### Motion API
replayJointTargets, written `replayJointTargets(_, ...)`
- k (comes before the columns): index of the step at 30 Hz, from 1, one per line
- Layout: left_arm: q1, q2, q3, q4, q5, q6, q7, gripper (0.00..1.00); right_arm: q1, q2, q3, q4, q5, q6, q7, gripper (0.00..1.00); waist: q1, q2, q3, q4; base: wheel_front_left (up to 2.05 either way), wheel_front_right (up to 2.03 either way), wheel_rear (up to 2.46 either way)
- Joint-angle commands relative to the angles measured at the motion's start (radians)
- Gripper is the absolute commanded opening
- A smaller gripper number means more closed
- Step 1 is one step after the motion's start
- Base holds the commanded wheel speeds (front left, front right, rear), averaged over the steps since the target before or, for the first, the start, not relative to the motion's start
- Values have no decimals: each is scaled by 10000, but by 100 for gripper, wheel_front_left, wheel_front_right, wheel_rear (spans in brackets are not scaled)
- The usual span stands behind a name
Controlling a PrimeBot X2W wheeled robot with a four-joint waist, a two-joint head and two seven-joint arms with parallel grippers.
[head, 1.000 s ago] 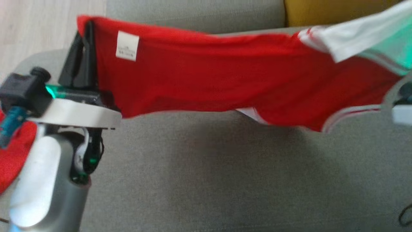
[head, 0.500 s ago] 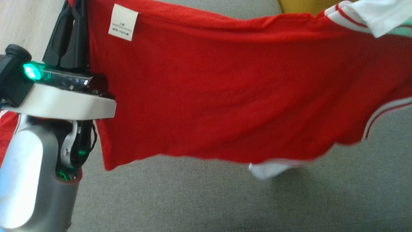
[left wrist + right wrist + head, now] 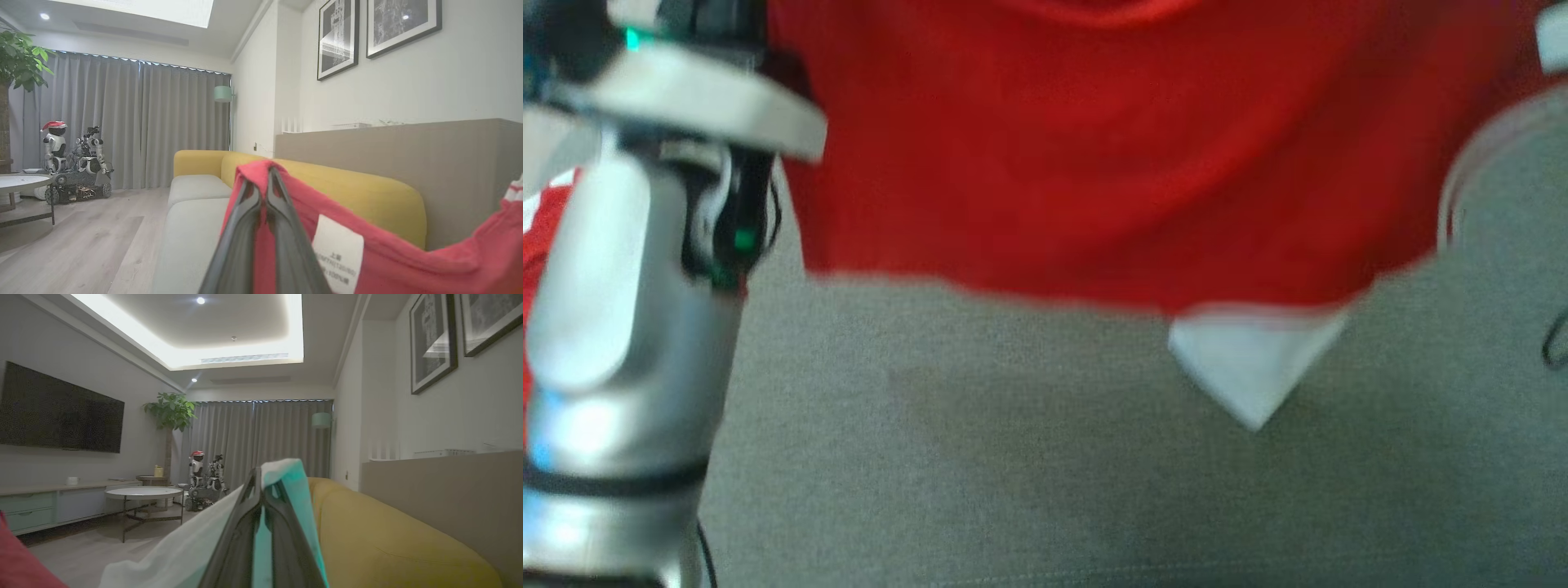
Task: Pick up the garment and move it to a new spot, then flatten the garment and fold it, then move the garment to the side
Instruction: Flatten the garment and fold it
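**While held aloft, shirt (image 3: 1094, 163) spans sofa (image 3: 1013, 474)**

Head view: the red shirt hangs stretched above the sofa, white corner lowest.
Left wrist view: left gripper (image 3: 263, 176) pinches the red edge beside the label (image 3: 337, 255).
Right wrist view: right gripper (image 3: 258, 477) pinches the shirt's white-green part.

left gripper (image 3: 261, 179) pinching garment (image 3: 408, 261), right gripper (image 3: 259, 486) likewise

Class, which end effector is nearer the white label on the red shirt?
Left. The left end effector pinches the shirt edge right beside the label; the right end effector grips the shirt's white and teal far end.
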Motion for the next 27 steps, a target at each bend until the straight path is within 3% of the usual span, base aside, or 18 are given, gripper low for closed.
replayJointTargets(1,-971,246,387,-54,3,-53,-177,0,-780,-108,268,-13,148,-9,-126,0,0,0,240,78,0,0,0)
replayJointTargets(13,-4771,-635,522,5273,-107,-524,-1531,0,-5594,168,2585,5410,1335,-9,-2224,0,0,0,1121,329,0,0,0)
replayJointTargets(20,-4998,-1127,569,8467,-395,-666,-1703,0,-5734,908,4134,8345,1933,-9,-2221,0,0,0,1625,200,0,0,0)
replayJointTargets(27,-4646,-1388,396,10315,-482,-857,-1768,0,-5094,1279,5303,9697,2470,-9,-2399,0,0,0,2253,65,0,0,0)
